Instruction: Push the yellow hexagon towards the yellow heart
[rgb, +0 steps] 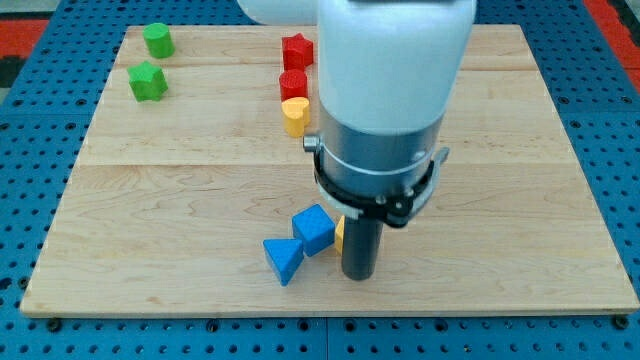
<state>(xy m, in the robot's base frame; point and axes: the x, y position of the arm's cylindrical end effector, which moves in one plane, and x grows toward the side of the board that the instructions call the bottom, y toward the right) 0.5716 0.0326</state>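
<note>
Yellow hexagon (339, 234), mostly hidden, touches my bare tip (358, 274); blue cube (314, 228) and blue triangle (284, 259) just left; yellow heart (294, 115) toward the top. Orientation unreadable.

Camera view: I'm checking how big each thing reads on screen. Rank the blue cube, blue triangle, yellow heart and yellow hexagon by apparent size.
1-2. blue cube and blue triangle: alike, nearer the camera.
3. yellow heart.
4. yellow hexagon: only a sliver shows behind my rod.

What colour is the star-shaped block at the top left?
Green; the star block shows plainly in the camera view.
</note>
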